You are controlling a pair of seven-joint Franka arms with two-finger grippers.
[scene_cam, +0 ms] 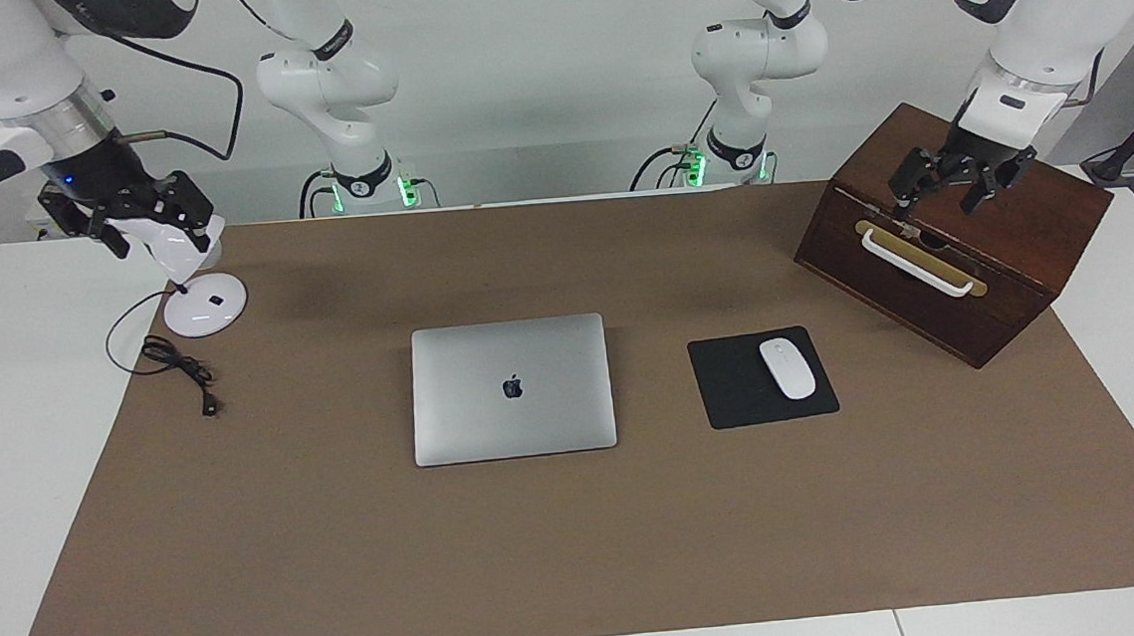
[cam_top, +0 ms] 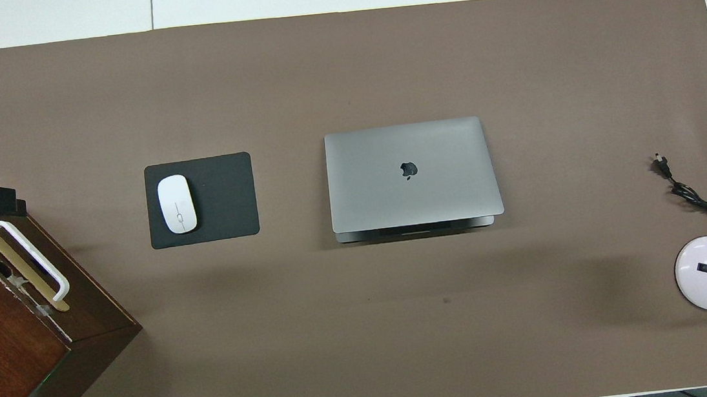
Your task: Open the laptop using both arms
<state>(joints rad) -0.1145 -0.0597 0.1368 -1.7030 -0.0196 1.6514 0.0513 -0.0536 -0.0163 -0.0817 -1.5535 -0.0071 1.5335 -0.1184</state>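
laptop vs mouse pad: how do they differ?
The laptop is silver-grey metal with a dark logo at the lid's centre; the mouse pad is plain black. The laptop is the larger of the two. Nothing rests on the laptop's closed lid, while the mouse pad carries a white mouse. The mouse pad lies toward the left arm's end of the table. Both lie flat on the brown mat, side by side.

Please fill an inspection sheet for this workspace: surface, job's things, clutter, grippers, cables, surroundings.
Surface: brown mat on a white table.
Job's things: laptop closed, flat, mid-mat.
Clutter: mouse pad with white mouse beside the laptop; wooden box; desk lamp.
Grippers: left gripper open over the box; right gripper over the lamp; both away from the laptop.
Cables: lamp cord coiled on the mat.
Surroundings: two more white robot arms behind the table.
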